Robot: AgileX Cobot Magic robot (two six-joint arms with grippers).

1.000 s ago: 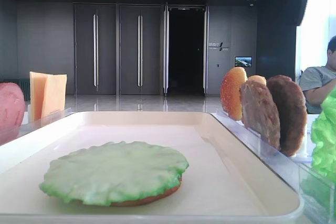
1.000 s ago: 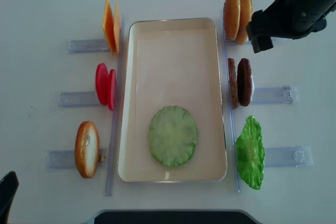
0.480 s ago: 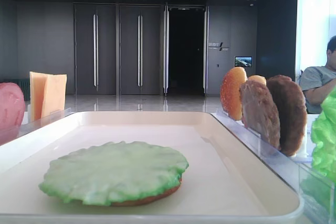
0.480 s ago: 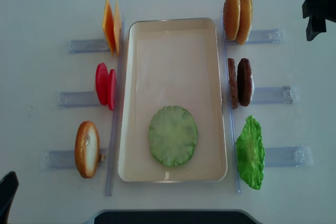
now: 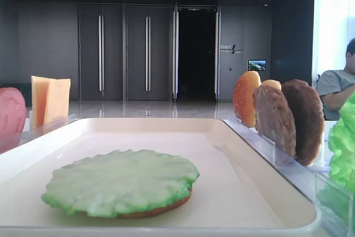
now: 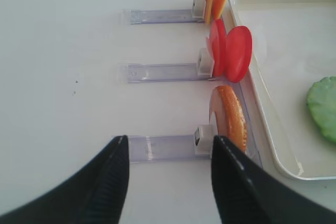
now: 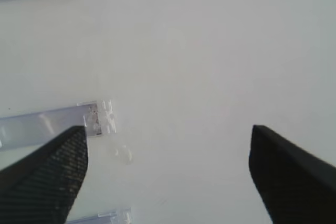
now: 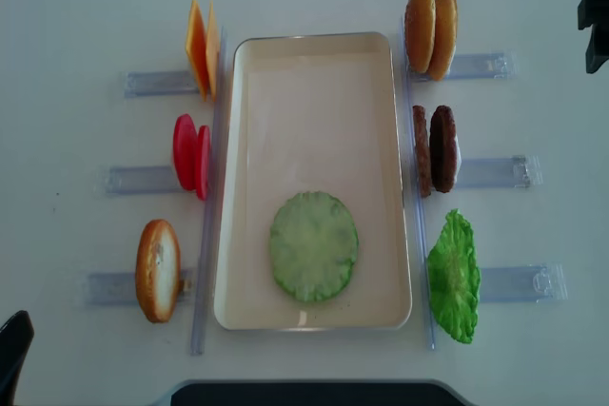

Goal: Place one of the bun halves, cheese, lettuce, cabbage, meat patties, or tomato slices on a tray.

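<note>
The cream tray (image 8: 314, 45) lies in the middle of the table. On it rests the lettuce disc (image 8: 313, 245), with a brown bun edge (image 5: 161, 210) showing under it. My right gripper (image 7: 167, 129) is open over bare table at the far right edge, with nothing between its fingers. My left gripper (image 6: 169, 139) is open and empty, well above the table at the near left, facing the rack with a bun half (image 6: 230, 118). Racks hold cheese (image 8: 200, 48), tomato slices (image 8: 191, 155), bun halves (image 8: 430, 32), meat patties (image 8: 435, 148) and a bright green cabbage leaf (image 8: 453, 276).
Clear plastic racks (image 8: 495, 172) stick out on both sides of the tray. A seated person (image 5: 338, 84) is at the far right behind the table. A dark edge (image 8: 314, 393) runs along the table's near side.
My right arm has pulled away from the bun rack to the right, nearly leaving the overhead view. Its jaws stayed open. The food has not moved.
</note>
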